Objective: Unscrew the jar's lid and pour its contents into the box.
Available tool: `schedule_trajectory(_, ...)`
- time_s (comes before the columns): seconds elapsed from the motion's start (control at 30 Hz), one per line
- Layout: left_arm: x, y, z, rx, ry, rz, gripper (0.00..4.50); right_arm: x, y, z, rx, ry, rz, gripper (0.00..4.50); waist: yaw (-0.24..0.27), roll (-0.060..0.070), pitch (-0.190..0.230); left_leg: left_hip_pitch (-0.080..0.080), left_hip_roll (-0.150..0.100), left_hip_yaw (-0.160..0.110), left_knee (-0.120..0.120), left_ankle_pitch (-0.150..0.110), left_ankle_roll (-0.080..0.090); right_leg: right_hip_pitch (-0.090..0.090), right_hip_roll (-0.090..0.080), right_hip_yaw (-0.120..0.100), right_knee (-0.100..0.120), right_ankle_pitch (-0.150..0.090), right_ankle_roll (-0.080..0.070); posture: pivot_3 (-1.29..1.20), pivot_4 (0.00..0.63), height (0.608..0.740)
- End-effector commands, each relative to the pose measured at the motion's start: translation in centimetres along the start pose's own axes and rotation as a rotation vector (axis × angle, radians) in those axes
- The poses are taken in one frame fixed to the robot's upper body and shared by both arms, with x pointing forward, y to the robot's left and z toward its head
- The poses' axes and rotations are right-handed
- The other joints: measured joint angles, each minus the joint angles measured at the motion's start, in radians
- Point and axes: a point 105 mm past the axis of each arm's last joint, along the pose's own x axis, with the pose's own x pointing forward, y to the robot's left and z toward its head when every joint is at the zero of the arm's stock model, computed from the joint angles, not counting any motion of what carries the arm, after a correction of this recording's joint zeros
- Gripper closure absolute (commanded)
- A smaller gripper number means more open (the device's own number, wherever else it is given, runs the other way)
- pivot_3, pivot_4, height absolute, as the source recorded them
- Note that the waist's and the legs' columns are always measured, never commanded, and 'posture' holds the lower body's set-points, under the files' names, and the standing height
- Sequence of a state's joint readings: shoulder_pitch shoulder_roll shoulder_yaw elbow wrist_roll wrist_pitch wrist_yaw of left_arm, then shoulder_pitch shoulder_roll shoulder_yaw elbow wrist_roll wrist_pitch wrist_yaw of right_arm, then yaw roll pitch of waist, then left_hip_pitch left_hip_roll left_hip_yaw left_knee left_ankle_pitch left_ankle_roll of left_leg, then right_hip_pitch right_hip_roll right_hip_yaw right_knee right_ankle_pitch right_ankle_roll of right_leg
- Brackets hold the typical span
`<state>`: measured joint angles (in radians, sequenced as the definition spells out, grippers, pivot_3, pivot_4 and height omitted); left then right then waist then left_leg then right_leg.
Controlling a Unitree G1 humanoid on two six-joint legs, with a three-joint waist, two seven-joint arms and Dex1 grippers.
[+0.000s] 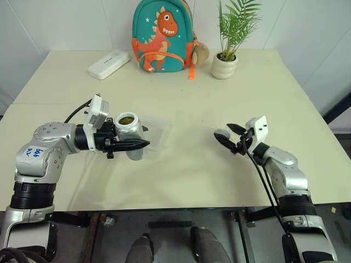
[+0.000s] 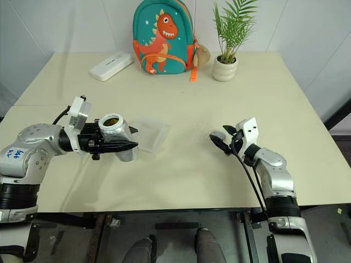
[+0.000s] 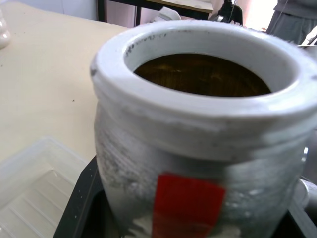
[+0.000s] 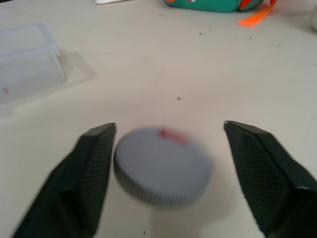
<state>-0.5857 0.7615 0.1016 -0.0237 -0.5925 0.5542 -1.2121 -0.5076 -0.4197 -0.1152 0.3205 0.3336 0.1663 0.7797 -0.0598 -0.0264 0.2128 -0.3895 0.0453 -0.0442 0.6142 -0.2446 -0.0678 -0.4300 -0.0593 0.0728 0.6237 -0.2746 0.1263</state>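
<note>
My left gripper (image 1: 130,145) reaches level, clamping the open jar (image 1: 129,133) upright. My right gripper (image 4: 171,163) sits low, fingers spread around the lid (image 4: 162,166).

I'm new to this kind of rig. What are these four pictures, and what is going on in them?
Two pictures come from cameras on a humanoid robot's head, looking down over its arms; the other two come from a camera on each wrist. The left gripper is shut on an open jar with brown contents inside, next to a clear box. The right gripper is open, with the lid between its fingers above the table. At the back stand a white case, a dinosaur backpack and a potted plant.
</note>
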Motion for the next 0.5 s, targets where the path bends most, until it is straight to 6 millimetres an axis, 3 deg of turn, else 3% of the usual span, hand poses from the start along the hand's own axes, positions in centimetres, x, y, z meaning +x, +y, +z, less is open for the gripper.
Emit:
schedule_trajectory(0.03, -0.2, 0.5, 1.3, 0.089, -0.016, 0.032, 2.51, 0.1, 0.1, 2.4, 0.009, -0.082, 0.014, 0.01, 0.000, 0.000, 0.000, 0.000, 0.000, 0.000, 0.000, 0.000, 0.000, 0.000, 0.000, 0.000, 0.000, 0.000, 0.000, 0.00, 0.150, 0.740)
schedule_trajectory(0.17, -0.1, 0.9, 1.5, 0.115, -0.024, 0.056, 2.51, 0.1, 0.9, 3.6, 0.007, -0.096, 0.059, 0.01, 0.002, 0.000, 0.000, 0.000, 0.000, 0.000, 0.000, 0.000, 0.000, 0.000, 0.000, 0.000, 0.001, 0.000, 0.000, 0.00, 0.150, 0.740)
schedule_trajectory(0.37, -1.2, 4.0, 1.2, 0.152, 0.007, 0.192, 2.51, 0.4, 7.0, 7.6, -0.053, -0.084, 0.363, 0.01, 0.002, 0.000, 0.000, 0.000, 0.000, 0.000, 0.000, 0.000, 0.000, 0.000, 0.000, 0.000, 0.001, 0.000, 0.000, 0.00, 0.150, 0.740)
schedule_trajectory(0.5, -0.6, 6.0, 0.1, 0.186, 0.047, 0.227, 2.51, 0.8, 10.1, 7.9, -0.105, -0.013, 0.503, 0.01, 0.006, 0.000, 0.000, 0.001, 0.000, 0.000, 0.001, 0.000, 0.000, 0.000, 0.000, 0.000, 0.001, 0.000, 0.000, 0.00, 0.150, 0.740)
